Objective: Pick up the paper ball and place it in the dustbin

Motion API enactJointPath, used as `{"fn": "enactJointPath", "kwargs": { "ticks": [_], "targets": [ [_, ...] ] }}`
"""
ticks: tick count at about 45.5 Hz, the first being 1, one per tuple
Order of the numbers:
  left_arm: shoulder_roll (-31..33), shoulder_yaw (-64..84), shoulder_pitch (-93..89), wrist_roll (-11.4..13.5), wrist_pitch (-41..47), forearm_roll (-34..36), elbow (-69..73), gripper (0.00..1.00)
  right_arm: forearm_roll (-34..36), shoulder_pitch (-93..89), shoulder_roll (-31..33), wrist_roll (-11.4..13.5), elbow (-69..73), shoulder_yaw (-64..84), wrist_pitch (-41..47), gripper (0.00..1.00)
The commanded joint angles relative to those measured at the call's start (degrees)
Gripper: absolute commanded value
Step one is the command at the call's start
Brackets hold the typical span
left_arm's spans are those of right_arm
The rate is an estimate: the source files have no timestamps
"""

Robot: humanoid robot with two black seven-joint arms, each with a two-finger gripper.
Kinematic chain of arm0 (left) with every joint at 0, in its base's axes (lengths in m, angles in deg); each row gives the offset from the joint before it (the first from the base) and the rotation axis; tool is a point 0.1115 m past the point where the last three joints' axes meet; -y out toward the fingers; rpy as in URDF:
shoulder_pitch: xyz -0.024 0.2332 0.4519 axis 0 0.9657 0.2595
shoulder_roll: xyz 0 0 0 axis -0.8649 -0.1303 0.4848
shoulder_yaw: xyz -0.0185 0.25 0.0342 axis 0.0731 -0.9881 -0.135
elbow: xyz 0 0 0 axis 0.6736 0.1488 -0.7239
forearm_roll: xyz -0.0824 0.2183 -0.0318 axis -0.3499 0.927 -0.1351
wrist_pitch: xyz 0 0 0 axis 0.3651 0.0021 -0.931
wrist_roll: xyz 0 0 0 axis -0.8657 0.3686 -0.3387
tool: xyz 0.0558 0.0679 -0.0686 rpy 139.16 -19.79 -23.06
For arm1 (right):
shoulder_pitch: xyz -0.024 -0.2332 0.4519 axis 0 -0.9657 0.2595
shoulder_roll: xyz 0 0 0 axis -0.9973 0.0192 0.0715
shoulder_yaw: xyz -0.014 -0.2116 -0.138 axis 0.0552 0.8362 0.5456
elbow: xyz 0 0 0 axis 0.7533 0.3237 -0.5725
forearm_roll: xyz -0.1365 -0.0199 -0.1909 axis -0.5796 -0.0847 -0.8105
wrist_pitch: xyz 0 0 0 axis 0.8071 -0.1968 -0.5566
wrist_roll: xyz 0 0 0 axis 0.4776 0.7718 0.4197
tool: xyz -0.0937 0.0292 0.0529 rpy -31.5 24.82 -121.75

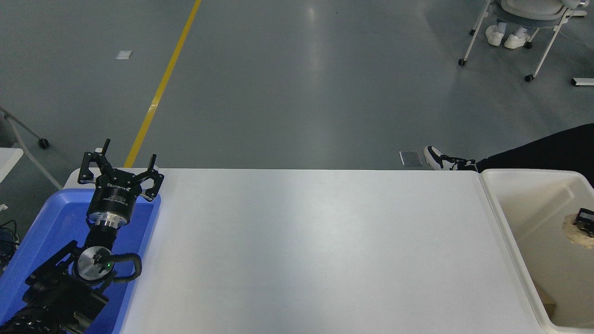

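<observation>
1. Poking in at the right edge, only a small black piece of the right pincer (pixel 585 218) shows; the rest is cut off, so I cannot tell whether its fingers are spread or clamped.
2. The wrinkly tan-beige paper ball (pixel 577 233) sits right under that black piece, touching it, inside the walls of the large cream-white plastic dustbin (pixel 503 211). Half the wad runs off the picture.
3. The dustbin stands at the right end of the white counter (pixel 315 250); its right side and near corner are out of frame.
4. The left pincer (pixel 119 169) rests parked at lower left, fingers spread apart, above the shallow blue plastic tray (pixel 51 218).
5. Beyond the counter a person's dark trouser leg (pixel 543 150) and a black-and-white shoe (pixel 441 158) stretch across the grey floor.
</observation>
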Motion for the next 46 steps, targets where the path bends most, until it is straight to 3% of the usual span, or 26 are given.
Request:
{"fn": "enactJointPath", "kwargs": {
  "ticks": [1,14,15,16,17,18,31,40,46],
  "targets": [
    [0.00,0.00,-0.02,0.01,0.09,-0.01,0.01,1.00,2.92,-9.91,-9.16,2.30,-7.47,-9.43,-6.97,0.00],
    [0.00,0.09,-0.02,0.09,0.26,-0.01,0.01,1.00,4.51,-11.05,-11.71,3.27,-7.38,-10.57,-10.40,0.01],
    [0.00,0.09,-0.02,0.09,0.18,-0.01,0.01,1.00,4.51,-11.14,-11.62,3.27,-7.29,-10.75,-10.40,0.14],
    [0.00,0.09,-0.02,0.09,0.26,-0.01,0.01,1.00,4.51,-11.05,-11.54,3.27,-7.29,-10.92,-10.40,0.43],
    [0.00,0.18,-0.02,0.09,0.27,-0.01,0.01,1.00,4.51,-11.05,-11.45,3.27,-7.29,-11.10,-10.40,0.84],
    [0.00,0.09,-0.02,0.09,0.27,-0.01,0.01,1.00,4.51,-11.05,-11.27,3.27,-7.20,-11.19,-10.14,1.00],
    [0.00,0.00,-0.10,0.01,0.18,0.08,-0.08,1.00,4.34,-7.98,-9.25,3.19,-5.63,-9.17,-9.43,1.00],
    [0.00,0.00,-0.10,-0.17,0.09,0.08,-0.08,1.00,3.81,-0.51,-4.77,3.19,0.35,0.22,-9.08,1.00],
    [0.00,0.00,-0.19,-0.26,0.00,0.08,-0.08,1.00,3.72,8.53,1.81,3.19,10.27,9.36,-7.85,1.00]
  ]
}}
